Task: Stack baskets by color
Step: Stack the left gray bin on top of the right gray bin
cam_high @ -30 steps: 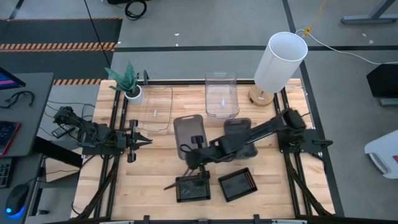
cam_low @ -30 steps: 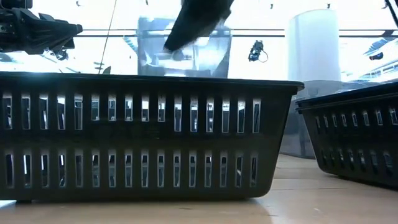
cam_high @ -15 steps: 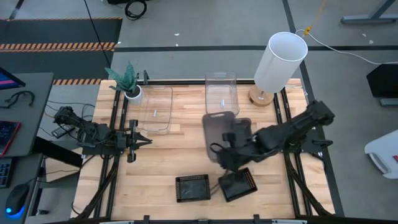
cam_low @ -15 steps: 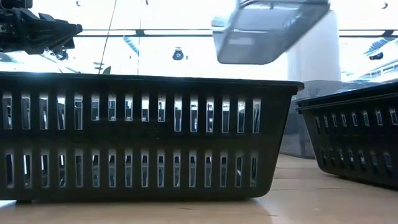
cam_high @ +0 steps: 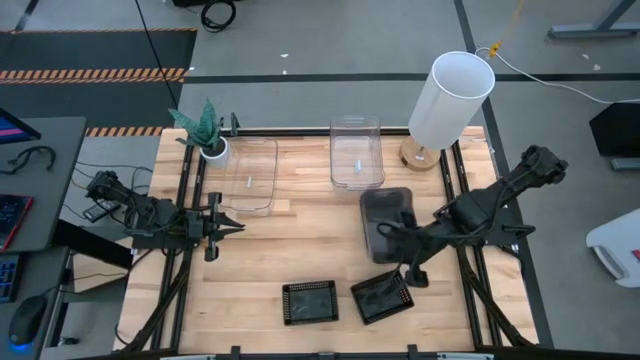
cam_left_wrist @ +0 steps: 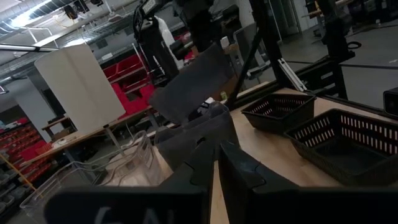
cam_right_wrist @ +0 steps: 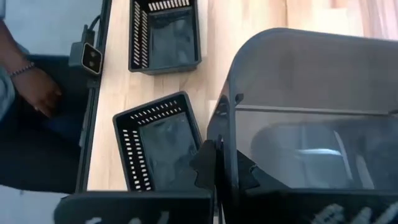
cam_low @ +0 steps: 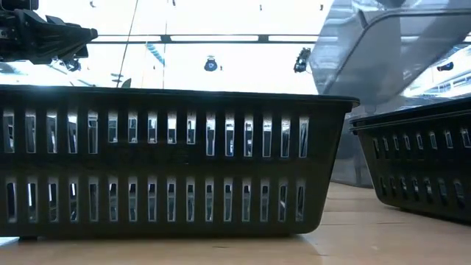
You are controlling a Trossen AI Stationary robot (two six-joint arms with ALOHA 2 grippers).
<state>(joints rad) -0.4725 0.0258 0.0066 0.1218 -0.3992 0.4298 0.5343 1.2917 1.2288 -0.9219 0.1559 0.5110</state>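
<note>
The table (cam_high: 250,270) was the biggest thing there, pale wooden planks with black rails down both sides. At its far right corner stood the white cylindrical lamp (cam_high: 450,100), smooth and matte, on a round wooden foot.

Next in size were the trays. Two clear plastic baskets lay along the far edge, one (cam_high: 250,175) just beside the small potted plant (cam_high: 205,130), the other (cam_high: 357,153) near the middle, both glossy and see-through. A smoky dark-grey basket (cam_high: 388,222) with rounded corners was up off the table at right of centre, tilted, its rim pinched by the right gripper (cam_high: 396,238), whose fingers were clamped onto the wall. From overhead I could not tell whether another grey basket sat beneath it.

Two smaller black mesh baskets, squarer, with slotted walls, sat on the near edge: one (cam_high: 310,302) square to the table, the other (cam_high: 382,297) skewed, just beside the right arm.

The left gripper (cam_high: 222,227) waited at the table's left side, fingers nearly together, holding nothing.

The low view alone showed the mesh slots (cam_low: 169,177) as tall, even rows, and the grey basket (cam_low: 390,51) hanging slanted above them. The right wrist view alone showed the fingers either side of the grey wall (cam_right_wrist: 292,118), and a person's hand (cam_right_wrist: 37,90) beyond the table edge.
</note>
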